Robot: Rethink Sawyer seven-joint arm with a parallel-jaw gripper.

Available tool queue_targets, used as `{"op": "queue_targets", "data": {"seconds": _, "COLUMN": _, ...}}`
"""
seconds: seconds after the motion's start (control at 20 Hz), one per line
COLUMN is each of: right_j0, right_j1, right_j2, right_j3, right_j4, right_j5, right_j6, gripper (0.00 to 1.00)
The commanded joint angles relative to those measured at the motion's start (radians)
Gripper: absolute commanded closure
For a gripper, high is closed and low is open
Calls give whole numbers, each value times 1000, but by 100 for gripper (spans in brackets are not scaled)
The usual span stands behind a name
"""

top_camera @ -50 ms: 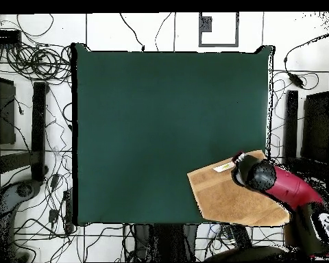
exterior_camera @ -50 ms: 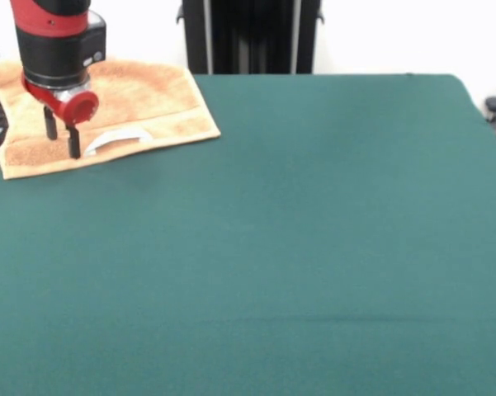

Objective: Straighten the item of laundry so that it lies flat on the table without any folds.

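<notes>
Nearest the camera, the green surface [exterior_camera @ -50 ms: 297,247] lay bare. The towel [exterior_camera @ -50 ms: 148,99] sat at its far left corner, overhanging the edge, with its white label [exterior_camera @ -50 ms: 115,140] showing. The jaws [exterior_camera @ -50 ms: 62,136] hung directly over the towel's near part, almost fully open, holding nothing; the towel spread mostly right and beyond them.

Orange-tan towel [exterior_camera @ -50 ms: 140,99] is lying spread at the green tabletop's [exterior_camera @ -50 ms: 314,231] corner, overhanging the edge, white label [exterior_camera @ -50 ms: 115,139] showing.
</notes>
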Motion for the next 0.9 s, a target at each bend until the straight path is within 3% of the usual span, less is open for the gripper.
{"op": "queue_targets", "data": {"seconds": 0.05, "right_j0": 30, "right_j1": 131, "right_j2": 94, "right_j3": 17, "right_j4": -54, "right_j5": -86, "right_j6": 29, "gripper": 0}}
{"op": "queue_targets", "data": {"seconds": 0.3, "right_j0": 33, "right_j1": 204, "right_j2": 93, "right_j3": -45, "right_j4": -65, "right_j5": -125, "right_j6": 34, "gripper": 0}}
{"op": "queue_targets", "data": {"seconds": 0.55, "right_j0": 48, "right_j1": 194, "right_j2": 77, "right_j3": -46, "right_j4": -59, "right_j5": -96, "right_j6": 44, "gripper": 0}}
{"op": "queue_targets", "data": {"seconds": 0.6, "right_j0": 46, "right_j1": 192, "right_j2": 80, "right_j3": -45, "right_j4": -58, "right_j5": -86, "right_j6": 37, "gripper": 100}}
{"op": "queue_targets", "data": {"seconds": 0.9, "right_j0": 55, "right_j1": 187, "right_j2": 70, "right_j3": -50, "right_j4": -62, "right_j5": -68, "right_j6": 30, "gripper": 100}}
